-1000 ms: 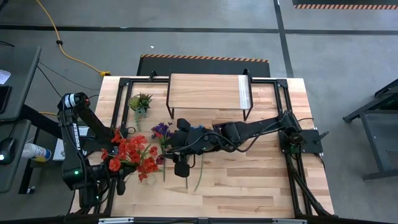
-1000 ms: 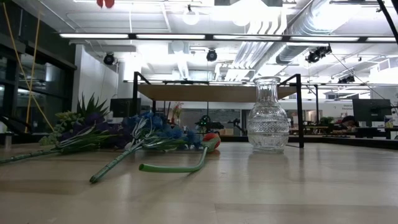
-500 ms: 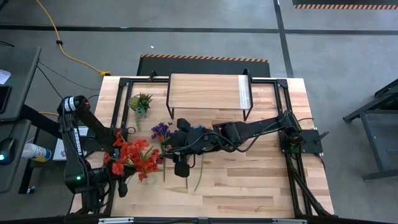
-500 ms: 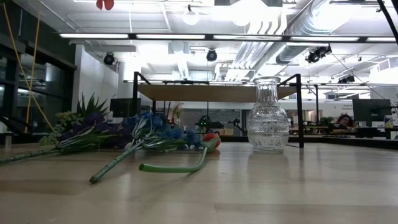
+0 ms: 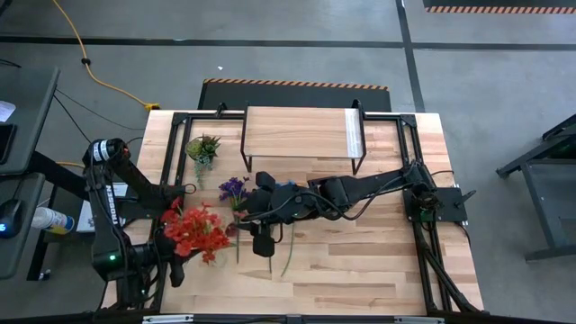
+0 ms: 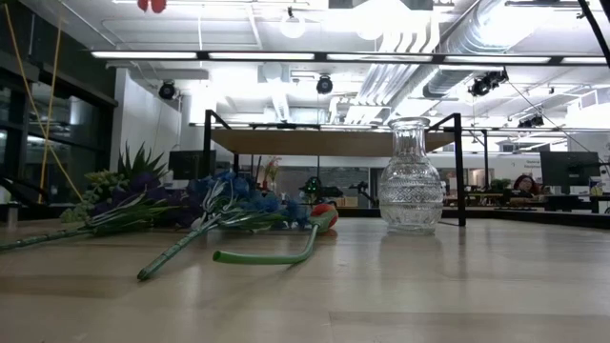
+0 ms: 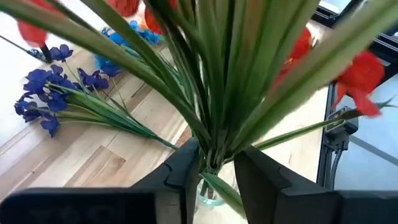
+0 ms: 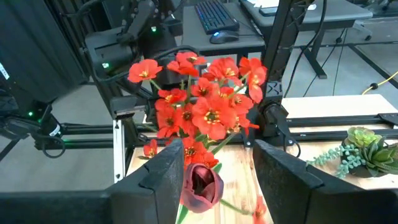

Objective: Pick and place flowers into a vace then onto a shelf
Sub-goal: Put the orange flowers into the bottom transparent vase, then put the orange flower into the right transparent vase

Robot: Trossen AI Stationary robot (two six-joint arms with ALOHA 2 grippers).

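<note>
My left gripper (image 7: pixel 217 165) at the table's left (image 5: pixel 175 210) is part open around a bunch of red flowers (image 5: pixel 196 231), its blooms high up; only red bits (image 6: pixel 151 5) show at the low view's top edge. My right gripper (image 8: pixel 217 162) hangs over mid-table (image 5: pixel 245 220), pointing at the bunch (image 8: pixel 202 102), fingers apart. A dark red tulip bloom (image 8: pixel 200 180), narrower than the gap, shows between them; whether they touch it I cannot tell. The glass vase (image 6: pixel 410 181) stands upright on its base in front of the shelf (image 5: pixel 301 133). My left gripper has several green stems between its two part-open fingers, near the bunch's lower end (image 7: pixel 217 146). The fingers come from the table's left, slanting down. The bunch stands in a second glass vase, and its stems fan out past the fingers toward the right arm.
Purple flowers (image 5: pixel 234 189), blue flowers (image 6: pixel 229 195) and an orange bloom (image 6: pixel 324 214) on a curled stem lie on the table under and beside the right arm. A small green spiky plant (image 5: pixel 202 147) stands at the far left. Black frame rails (image 5: pixel 423 243) run along the table's sides.
The red bunch has shifted in my left gripper: its blooms have moved a little toward the table's near edge and now lie closer together. The right arm has kept still.
</note>
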